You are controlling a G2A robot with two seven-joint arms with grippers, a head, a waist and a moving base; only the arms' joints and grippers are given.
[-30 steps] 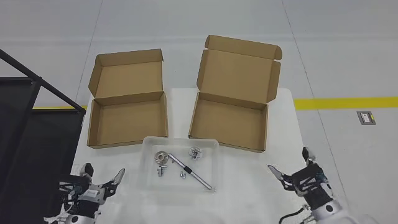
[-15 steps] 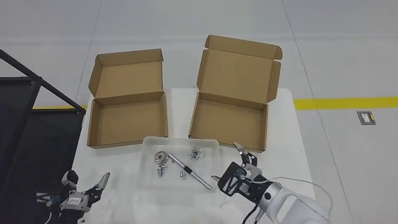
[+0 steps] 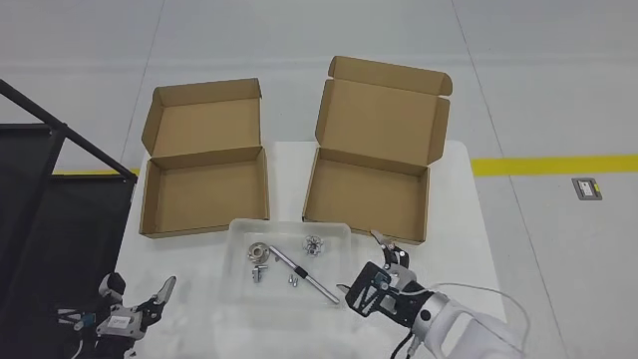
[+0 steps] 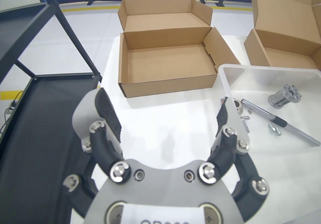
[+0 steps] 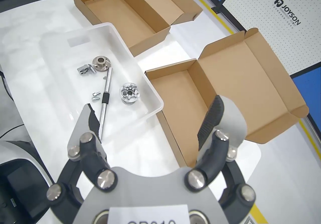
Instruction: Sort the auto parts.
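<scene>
Shift: right end effector (image 3: pixel 361 264) swung from well right of tray (image 3: pixel 289 222) to just beside its right corner, fingers spread, empty; left end effector (image 3: pixel 137 287) drew back, well left of tray, spread too. Parts (rod (image 3: pixel 304 274), hub (image 3: pixel 257 252), bolts (image 3: pixel 296 280)) all in tray, none yet in left box (image 3: pixel 204 194) or right box (image 3: pixel 364 199) behind tray. First pick pending.

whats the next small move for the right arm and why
Probably lower the open right gripper over the near end of the long rod. The rod lies in the clear tray just ahead of the gripper. Every part lies in the tray, and the left box and right box are empty, so a first pick seems due.
</scene>
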